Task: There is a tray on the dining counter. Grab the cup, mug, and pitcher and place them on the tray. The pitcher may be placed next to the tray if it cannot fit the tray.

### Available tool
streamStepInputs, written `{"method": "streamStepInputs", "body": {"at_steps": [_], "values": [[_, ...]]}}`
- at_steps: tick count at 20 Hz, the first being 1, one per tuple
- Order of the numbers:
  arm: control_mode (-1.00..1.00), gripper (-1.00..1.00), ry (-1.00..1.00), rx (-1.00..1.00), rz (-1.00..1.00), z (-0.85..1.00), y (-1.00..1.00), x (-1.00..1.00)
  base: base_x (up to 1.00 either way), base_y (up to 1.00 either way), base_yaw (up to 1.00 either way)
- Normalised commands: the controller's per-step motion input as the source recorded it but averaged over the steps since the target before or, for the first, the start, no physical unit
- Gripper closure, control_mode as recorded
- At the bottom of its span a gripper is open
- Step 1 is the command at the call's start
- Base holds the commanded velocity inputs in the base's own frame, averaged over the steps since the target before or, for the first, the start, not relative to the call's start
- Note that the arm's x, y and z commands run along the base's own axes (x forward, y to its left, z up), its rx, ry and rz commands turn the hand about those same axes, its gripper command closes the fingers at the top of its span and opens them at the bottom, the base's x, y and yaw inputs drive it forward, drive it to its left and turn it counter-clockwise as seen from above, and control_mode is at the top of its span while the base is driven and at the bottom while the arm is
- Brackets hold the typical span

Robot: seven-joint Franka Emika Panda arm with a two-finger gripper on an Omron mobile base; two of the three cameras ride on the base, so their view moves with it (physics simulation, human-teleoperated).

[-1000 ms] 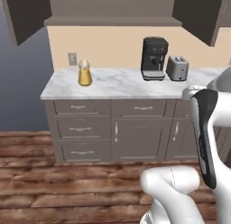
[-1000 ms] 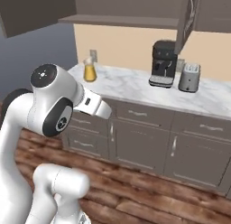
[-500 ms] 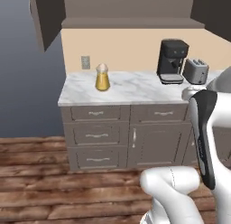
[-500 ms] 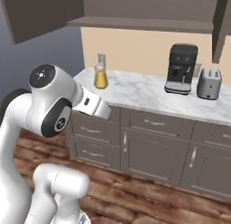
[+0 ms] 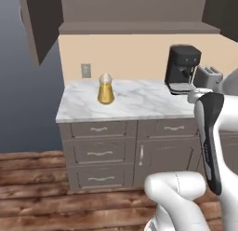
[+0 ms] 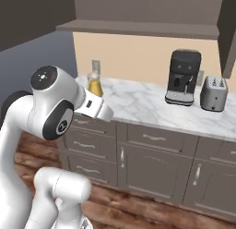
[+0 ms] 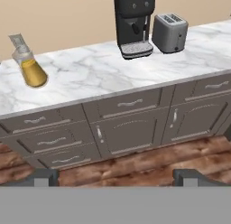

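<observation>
The amber pitcher [image 5: 106, 89] [image 6: 95, 85] [image 7: 30, 67] stands upright near the left end of a marble worktop [image 5: 139, 102] with drawers, close to the back wall. My gripper [image 7: 117, 177] is open and holds nothing; its two fingertips [image 7: 45, 175] rise at the bottom of the hand view, well short of the worktop and above the wooden floor. The pitcher lies far to the upper left of them. The tray, the cup, the mug and the dining counter are out of view.
A black coffee machine [image 5: 182, 69] [image 6: 183, 77] [image 7: 133, 24] and a grey toaster [image 5: 207, 76] [image 6: 214, 93] [image 7: 169, 32] stand to the right of the pitcher. An open wall-cabinet door [image 5: 39, 25] hangs above the worktop's left end. Grey drawers [image 7: 126, 128] front the worktop.
The whole picture has shifted in both base views: the base has driven, and the worktop now sits lower and nearer in view. The gripper has stayed open.
</observation>
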Motion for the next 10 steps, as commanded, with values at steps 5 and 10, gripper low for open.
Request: {"method": "streamStepInputs", "body": {"at_steps": [5, 10], "values": [[1.00, -1.00, 0.00, 0.00, 0.00, 0.00, 0.00, 0.00, 0.51, 0.16, -0.07], [1.00, -1.00, 0.00, 0.00, 0.00, 0.00, 0.00, 0.00, 0.58, 0.33, -0.10]]}}
